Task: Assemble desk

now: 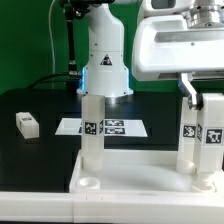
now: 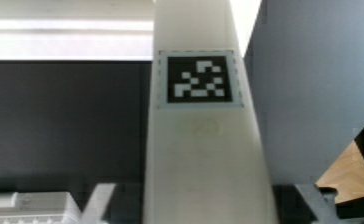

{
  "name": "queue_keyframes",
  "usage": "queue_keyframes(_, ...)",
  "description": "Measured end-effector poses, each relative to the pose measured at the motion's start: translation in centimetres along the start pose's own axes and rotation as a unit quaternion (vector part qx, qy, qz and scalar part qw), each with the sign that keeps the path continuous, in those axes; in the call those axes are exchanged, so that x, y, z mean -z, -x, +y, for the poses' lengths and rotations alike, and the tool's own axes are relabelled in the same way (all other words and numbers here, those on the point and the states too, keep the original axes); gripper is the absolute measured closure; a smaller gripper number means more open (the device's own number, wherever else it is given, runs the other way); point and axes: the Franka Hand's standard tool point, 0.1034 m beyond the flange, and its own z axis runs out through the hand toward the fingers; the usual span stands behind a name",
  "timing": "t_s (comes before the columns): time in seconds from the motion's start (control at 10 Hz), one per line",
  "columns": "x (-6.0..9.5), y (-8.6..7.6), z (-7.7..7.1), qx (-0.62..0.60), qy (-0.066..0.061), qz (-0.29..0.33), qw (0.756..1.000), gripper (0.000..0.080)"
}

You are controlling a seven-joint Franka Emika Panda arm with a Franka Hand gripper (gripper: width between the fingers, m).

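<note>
The hand (image 1: 205, 92) grips the top of the rightmost leg (image 1: 212, 140), upright on the tabletop (image 1: 130, 172) just beside a second leg (image 1: 187, 135), a third leg (image 1: 92, 125) standing toward the exterior view's left, while a fourth leg (image 1: 27, 124) lies on the black bench (image 1: 40, 100) near the marker board (image 1: 122, 127).

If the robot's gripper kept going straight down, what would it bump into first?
The upright white leg. The gripper points down along it, and its jaws seem closed around it. Going further would likely push that leg against the tabletop, though depth is unclear.
</note>
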Motion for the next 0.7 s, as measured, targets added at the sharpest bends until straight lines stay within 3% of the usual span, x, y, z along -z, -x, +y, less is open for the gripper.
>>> queue_keyframes(0.7,-0.61,0.25,0.24,0.000,0.002,-0.003,1.000,0.0509)
